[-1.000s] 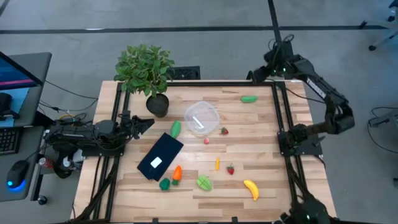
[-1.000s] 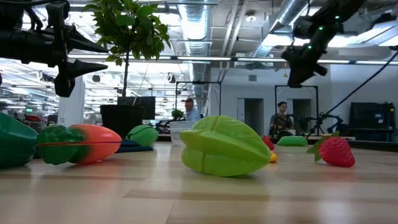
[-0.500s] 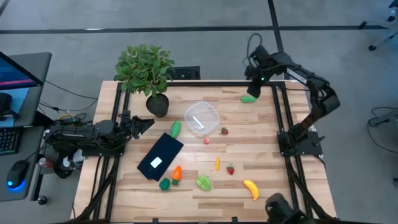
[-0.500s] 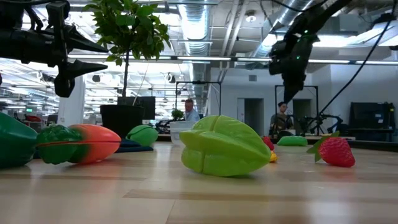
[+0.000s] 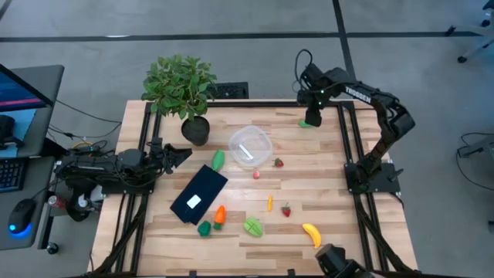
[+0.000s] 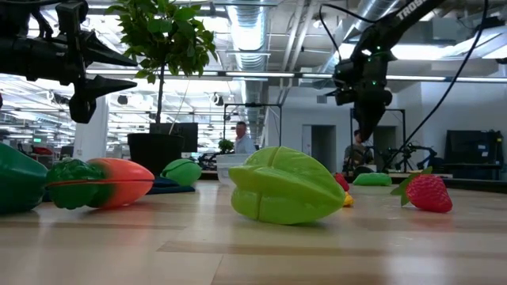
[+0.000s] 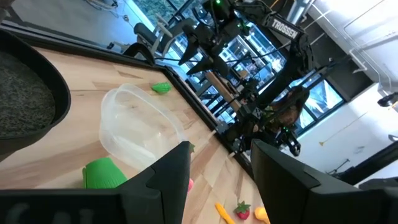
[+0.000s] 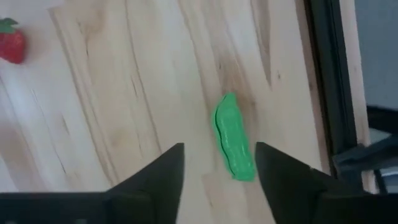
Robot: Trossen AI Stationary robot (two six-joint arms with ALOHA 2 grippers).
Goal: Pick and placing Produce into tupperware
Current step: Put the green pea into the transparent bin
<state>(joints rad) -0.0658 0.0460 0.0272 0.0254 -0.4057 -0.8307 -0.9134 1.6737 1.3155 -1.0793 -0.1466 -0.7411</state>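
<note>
- Pale wooden tabletop (image 5: pixel 324 166): small green oblong plastic vegetable (image 8: pixel 234 145) lies at the far right edge, well apart from the round clear plastic tupperware (image 5: pixel 250 146).
- Right gripper (image 8: pixel 219 175) hovers above it, jaws spread, empty; next comes descent and closing.
- Left gripper (image 7: pixel 219 177) waits, narrowly parted, empty.

pale wooden table (image 5: pixel 332 174) with scattered toy produce (image 5: pixel 311 235), clear tupperware (image 5: pixel 250 145), potted plant (image 5: pixel 185 91), dark rectangle (image 5: pixel 199 193)

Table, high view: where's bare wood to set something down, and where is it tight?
Free: the near left corner below the dark card, and the right side between the strawberry and the right rail. Tight: around the clear tub, the plant pot, and the cluster from the carrot to the banana.
</note>
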